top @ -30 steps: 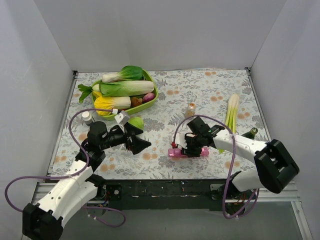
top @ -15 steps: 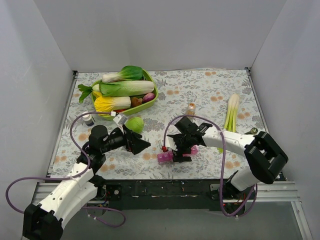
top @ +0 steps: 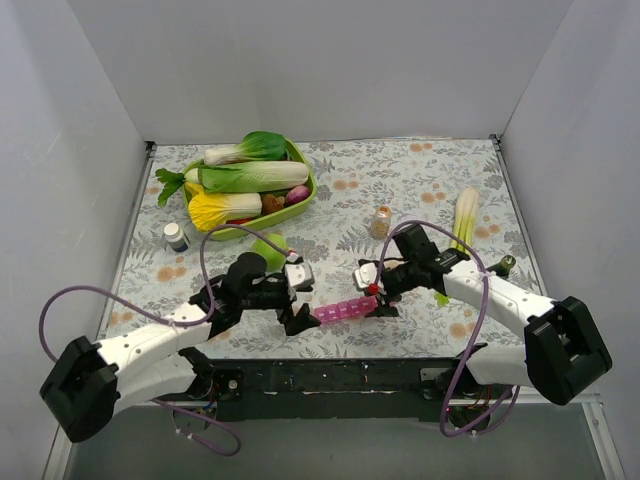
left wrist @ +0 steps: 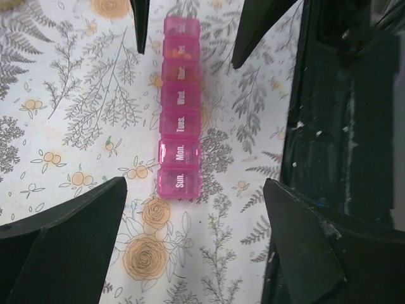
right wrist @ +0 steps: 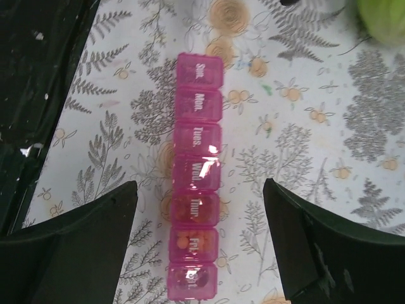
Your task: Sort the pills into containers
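The translucent pink pill organiser (top: 345, 309) lies flat on the floral cloth near the front edge, all lids shut. Its labels run Sun. to Sat. in both wrist views (left wrist: 180, 107) (right wrist: 197, 177). Orange pills show in the Fri. cell, and brownish and dark ones in Thur. and Sat. My right gripper (top: 371, 291) (right wrist: 199, 185) is open and straddles the Thur.-to-Sat. end without touching it. My left gripper (top: 302, 299) (left wrist: 195, 190) is open just off the Sun. end, with nothing between its fingers.
A green tray (top: 306, 192) of vegetables stands at the back left, with a green ball (top: 268, 245) in front of it. A small white bottle (top: 175, 236), a small clear jar (top: 380, 221), a leek (top: 463, 225) and a dark green zucchini (top: 501, 265) stand around. The black front rail (top: 330, 375) runs close below the organiser.
The organiser has slid left and turned slightly. My left arm has swung right to its Sun. end. My right gripper has opened and now straddles the other end.
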Tool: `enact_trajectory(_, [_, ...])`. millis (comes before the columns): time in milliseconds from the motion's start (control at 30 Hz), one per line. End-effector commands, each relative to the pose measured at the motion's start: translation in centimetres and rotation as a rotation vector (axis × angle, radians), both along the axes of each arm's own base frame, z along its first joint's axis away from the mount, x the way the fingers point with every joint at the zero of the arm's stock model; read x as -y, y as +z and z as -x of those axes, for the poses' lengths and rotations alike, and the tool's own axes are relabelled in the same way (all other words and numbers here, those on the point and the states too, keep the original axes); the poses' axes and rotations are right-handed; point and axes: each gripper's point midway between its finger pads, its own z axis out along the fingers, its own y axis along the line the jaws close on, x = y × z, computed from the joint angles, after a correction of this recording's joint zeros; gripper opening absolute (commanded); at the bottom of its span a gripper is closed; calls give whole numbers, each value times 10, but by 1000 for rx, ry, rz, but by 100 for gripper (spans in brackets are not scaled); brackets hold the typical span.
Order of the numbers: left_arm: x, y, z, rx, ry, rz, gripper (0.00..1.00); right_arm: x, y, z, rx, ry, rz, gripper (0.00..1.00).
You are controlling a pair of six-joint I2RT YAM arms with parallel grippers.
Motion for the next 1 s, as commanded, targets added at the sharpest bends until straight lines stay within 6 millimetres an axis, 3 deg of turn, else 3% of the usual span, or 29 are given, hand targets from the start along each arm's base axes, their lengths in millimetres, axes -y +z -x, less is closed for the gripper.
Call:
enact_trajectory(0, [12,-28,-23,195,-26,-166,89,-4,-20,2,67,83,-28,87])
enact_trajectory(333, [36,-73,-19,238,-95,-277,87,-10,-53,-2,148,57,46,85])
enact_trajectory(567, [41,-88,-18,252,-92,-310,82,-10,-64,-2,150,38,80,81])
enact_trajectory(800, [44,-103,-17,226,-84,-347,69,-13,-66,-4,121,15,104,66])
enact_trajectory(967, [45,-100,-15,221,-76,-333,52,-15,-65,-3,82,-5,117,65])
